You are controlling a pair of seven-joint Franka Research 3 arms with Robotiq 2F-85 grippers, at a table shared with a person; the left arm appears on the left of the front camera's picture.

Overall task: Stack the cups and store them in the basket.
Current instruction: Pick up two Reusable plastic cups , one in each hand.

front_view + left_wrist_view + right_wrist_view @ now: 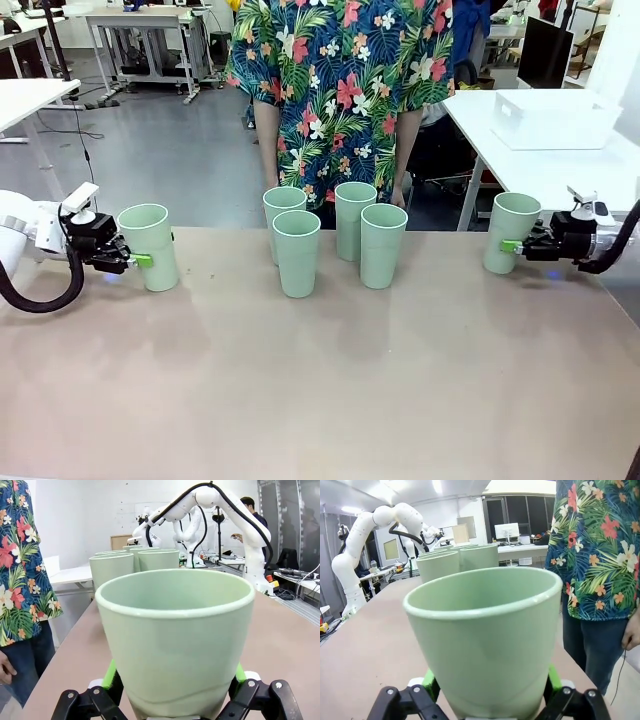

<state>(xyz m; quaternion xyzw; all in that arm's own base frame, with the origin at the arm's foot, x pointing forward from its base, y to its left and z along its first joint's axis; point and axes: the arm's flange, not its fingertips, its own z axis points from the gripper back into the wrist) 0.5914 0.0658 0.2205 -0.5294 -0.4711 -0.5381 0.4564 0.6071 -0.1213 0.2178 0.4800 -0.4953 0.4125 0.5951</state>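
Note:
Six pale mint-green cups are on the tan table [320, 400]. Four of them [297, 252] stand upright in a cluster at the far middle, in front of the person. My left gripper [145, 261] is shut on the cup [150, 245] at the far left, which leans slightly. In the left wrist view that cup [175, 630] sits between the green pads [109, 675]. My right gripper [511, 246] is shut on the far-right cup [512, 232], which the right wrist view shows as a cup [485, 630] between green pads [430, 682]. The white basket [555, 118] sits on a white side table behind the right end.
A person in a flowered shirt [340, 90] stands at the far edge behind the cluster, a hand [632, 635] hanging near the table corner. The white side table [540, 170] stands at back right. The near half of the tan table is bare.

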